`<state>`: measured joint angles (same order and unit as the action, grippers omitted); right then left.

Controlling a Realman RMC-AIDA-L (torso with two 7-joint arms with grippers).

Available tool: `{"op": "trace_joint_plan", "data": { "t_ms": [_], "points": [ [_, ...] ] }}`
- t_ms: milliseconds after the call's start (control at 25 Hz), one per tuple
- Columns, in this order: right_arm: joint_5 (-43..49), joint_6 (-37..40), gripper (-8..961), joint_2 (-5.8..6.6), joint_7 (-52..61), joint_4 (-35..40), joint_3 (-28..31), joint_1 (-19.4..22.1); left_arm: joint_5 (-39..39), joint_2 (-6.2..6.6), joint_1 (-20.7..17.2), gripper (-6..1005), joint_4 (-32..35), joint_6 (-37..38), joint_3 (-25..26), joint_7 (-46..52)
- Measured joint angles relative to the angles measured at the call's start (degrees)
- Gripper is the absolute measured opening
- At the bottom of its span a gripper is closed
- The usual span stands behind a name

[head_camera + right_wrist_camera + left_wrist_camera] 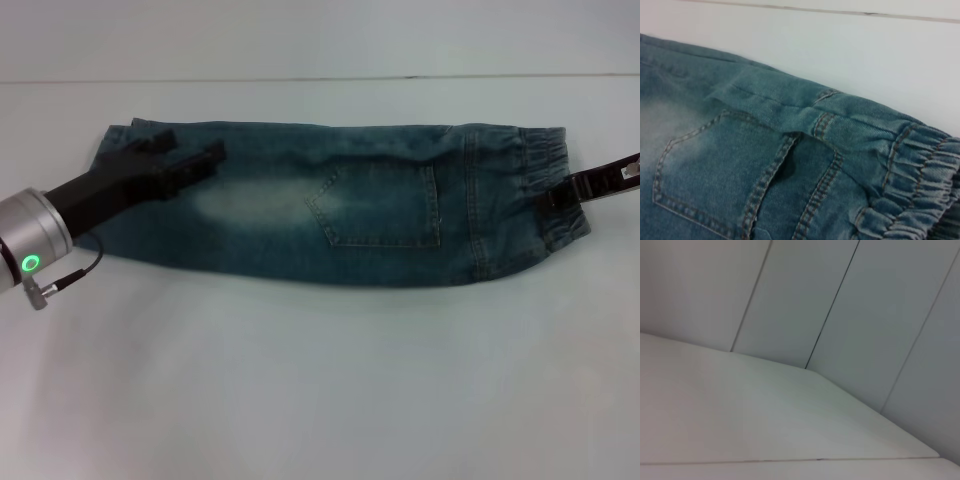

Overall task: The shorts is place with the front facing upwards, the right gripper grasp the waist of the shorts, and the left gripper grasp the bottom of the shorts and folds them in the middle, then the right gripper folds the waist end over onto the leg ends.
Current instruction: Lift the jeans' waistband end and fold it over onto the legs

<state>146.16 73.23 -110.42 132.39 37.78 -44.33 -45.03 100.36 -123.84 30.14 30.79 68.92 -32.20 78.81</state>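
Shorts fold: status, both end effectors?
Left end effector over the leg ends. Right end effector at the waist. Shorts already folded lengthwise, pocket up; waist-to-leg fold pending. Nothing in the way.

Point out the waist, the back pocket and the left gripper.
waist (540, 170): head view, gathered elastic band.
back pocket (385, 205): head view, middle of the stitched patch.
left gripper (205, 158): head view, between its fingertips.

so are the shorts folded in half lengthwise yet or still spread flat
Folded lengthwise. The shorts lie as one narrow band on the table, a single leg wide, back pocket facing up, waist at the right gripper.
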Motion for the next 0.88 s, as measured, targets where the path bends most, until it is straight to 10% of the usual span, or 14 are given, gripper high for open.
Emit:
{"op": "trace_joint_plan", "data": {
  "t_ms": [320, 560, 880],
  "points": [
    [0.0, -0.3, 128, -0.15, -0.3, 0.0, -0.1, 0.0, -0.2, -0.02, 1.1, 815, -1.4, -0.6, -1.0, -1.8],
    [-0.9, 2.2, 89, 0.4, -0.9, 0.5, 0.0, -0.1, -1.8, -0.29, 2.6, 540, -4.0, -2.3, -0.7, -5.3],
    [-2.8, 16.1, 90, 2.01, -0.4, 9.7, 6.0, 0.4, -25.0, -0.76, 9.6, 251, -19.6, -3.2, -0.2, -38.9]
  ]
}}
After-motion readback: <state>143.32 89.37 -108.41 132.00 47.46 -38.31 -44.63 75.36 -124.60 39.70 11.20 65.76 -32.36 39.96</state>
